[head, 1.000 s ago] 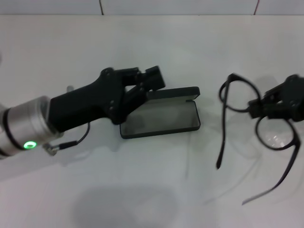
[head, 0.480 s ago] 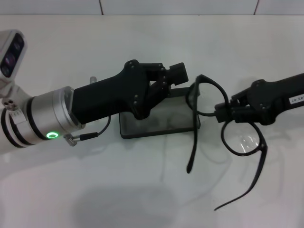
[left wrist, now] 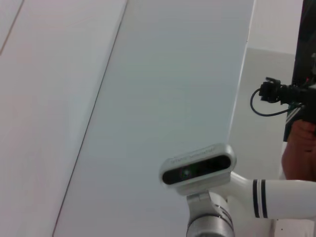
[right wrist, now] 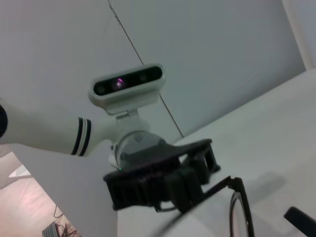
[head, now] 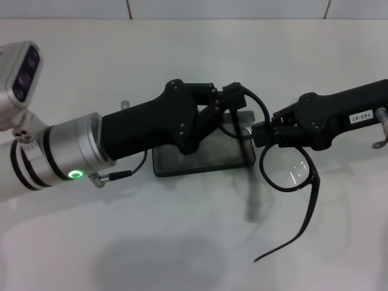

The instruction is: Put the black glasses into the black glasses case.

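Note:
The black glasses case (head: 206,159) lies open at the table's middle, grey lining up, its lid side hidden behind my left gripper (head: 233,100), which hangs over the case's back edge. My right gripper (head: 262,134) is shut on the black glasses (head: 290,171) near the bridge and holds them at the case's right end. One lens hangs off the case's right side; the other is up by the left gripper. One temple arm trails toward the front. In the right wrist view a piece of the glasses (right wrist: 236,183) shows beside the left gripper (right wrist: 197,173).
The white table (head: 182,242) runs in front of and behind the case. The left wrist view shows mostly a wall and the right arm's wrist camera (left wrist: 197,169).
My right gripper has carried the glasses left, from off to the right up to the case's right end. My left gripper has shifted right along the case's back edge.

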Motion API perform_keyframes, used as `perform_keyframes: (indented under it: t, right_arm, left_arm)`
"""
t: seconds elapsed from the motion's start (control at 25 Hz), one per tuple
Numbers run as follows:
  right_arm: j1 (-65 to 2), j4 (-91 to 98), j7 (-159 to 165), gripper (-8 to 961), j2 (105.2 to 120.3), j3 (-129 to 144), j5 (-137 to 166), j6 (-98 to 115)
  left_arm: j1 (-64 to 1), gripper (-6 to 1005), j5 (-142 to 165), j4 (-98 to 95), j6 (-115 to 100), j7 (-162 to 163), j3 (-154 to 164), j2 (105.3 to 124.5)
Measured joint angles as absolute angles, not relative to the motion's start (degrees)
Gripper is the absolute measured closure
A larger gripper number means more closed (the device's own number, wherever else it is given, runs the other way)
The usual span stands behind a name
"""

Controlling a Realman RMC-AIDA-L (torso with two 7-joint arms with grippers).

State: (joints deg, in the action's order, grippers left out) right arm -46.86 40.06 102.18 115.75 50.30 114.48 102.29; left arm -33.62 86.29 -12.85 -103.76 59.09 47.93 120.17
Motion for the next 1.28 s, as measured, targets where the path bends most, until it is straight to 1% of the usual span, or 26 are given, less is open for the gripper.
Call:
perform_keyframes:
  t: [0.84, 1.28]
  right_arm:
    - [-46.5, 38.6, 101.9, 839, 115.75, 51.2, 111.5, 102.4]
    - [-44.7, 38.4, 101.7, 834, 115.13, 50.3, 110.0, 101.1]
  left_arm:
    - [-34.0, 959, 85.7, -12.2, -103.2, 57.9, 49.2, 120.41]
    - [-30.2, 956, 77.6, -12.6, -109.5, 57.9, 49.1, 119.98]
